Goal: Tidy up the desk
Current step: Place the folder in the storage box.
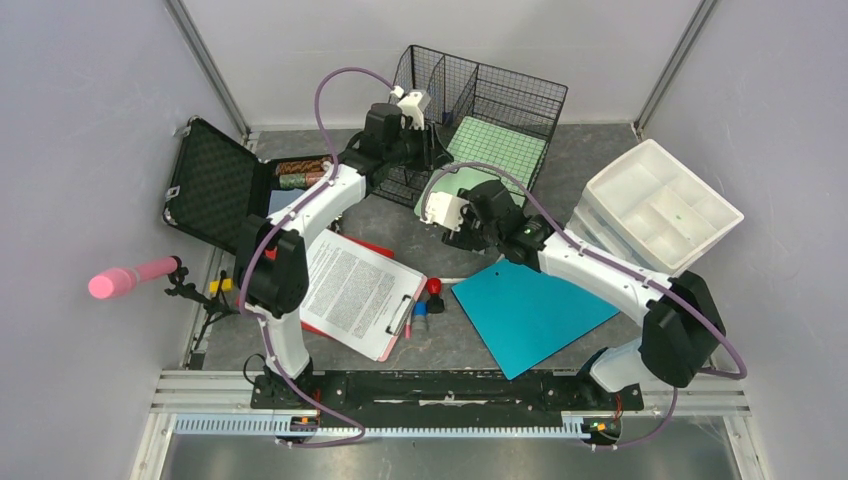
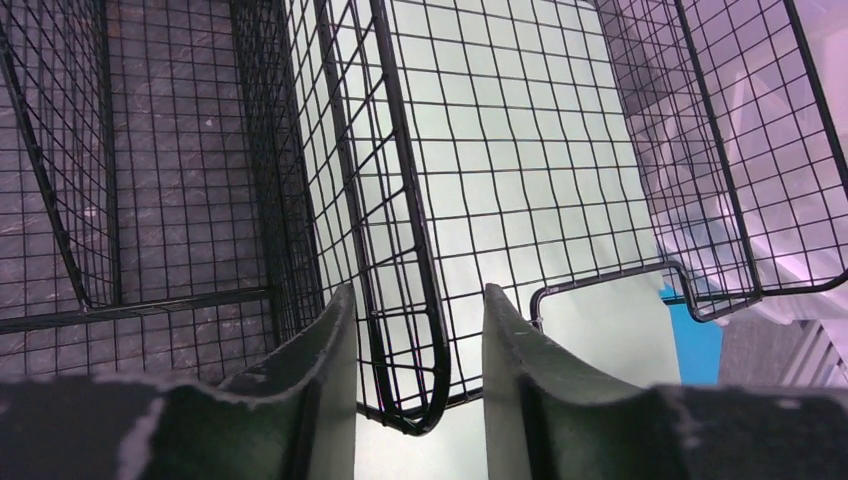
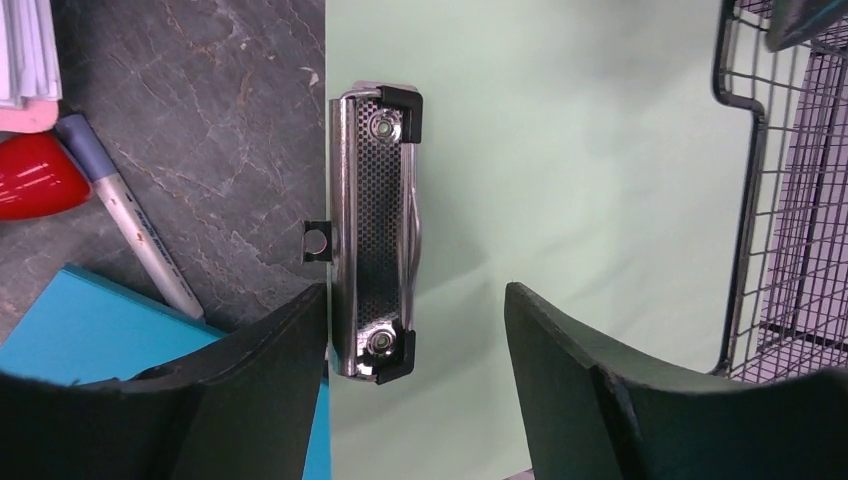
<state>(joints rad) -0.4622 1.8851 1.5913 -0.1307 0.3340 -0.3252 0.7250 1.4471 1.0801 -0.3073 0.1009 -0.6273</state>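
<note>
Left tool is straddling a wire wall of the basket, partway apart, not gripping. Right tool is hovering wide over the clip of the green clipboard.

Desk: dark-grey stone-look tabletop.

- Under your right gripper: a pale green clipboard, tilted, its clip end raised off the top. Its chrome clip sits below the gap between the fingers.
- At your left gripper: a black wire mesh basket. One wire wall runs between the fingers, and the green board reaches into the basket.
- Just behind your right gripper: a white-barrelled marker.
- Behind it, toward the arm base: a flat teal sheet.
- To its right: a white divided plastic tray.
- Behind your left gripper: a clipboard with a printed page.
- Left of it: an open black foam-lined case.
</note>
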